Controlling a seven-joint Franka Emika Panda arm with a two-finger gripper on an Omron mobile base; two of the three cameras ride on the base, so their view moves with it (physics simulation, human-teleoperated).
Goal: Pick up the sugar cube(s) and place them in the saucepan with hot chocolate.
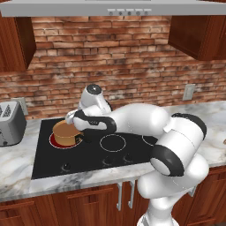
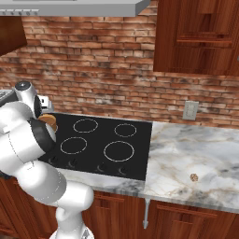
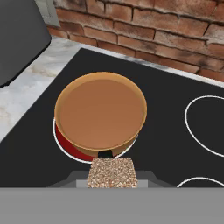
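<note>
Sugar cube (image 3: 112, 172) gripped between the gripper (image 3: 112, 177) fingers
Saucepan (image 3: 100, 114) of hot chocolate just ahead on a glowing red burner (image 3: 70, 148); second cube (image 2: 193, 177) lies far off.

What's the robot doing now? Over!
Gripper shut on a sugar cube, near the saucepan. Another cube on the counter. Nothing in the way.

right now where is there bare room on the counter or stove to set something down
Bare marble runs right of the cooktop, broken only by a lone sugar cube. The three unlit burner rings are bare too. The left is crowded: saucepan on the red burner, gripper holding a cube beside it, toaster beyond.
</note>
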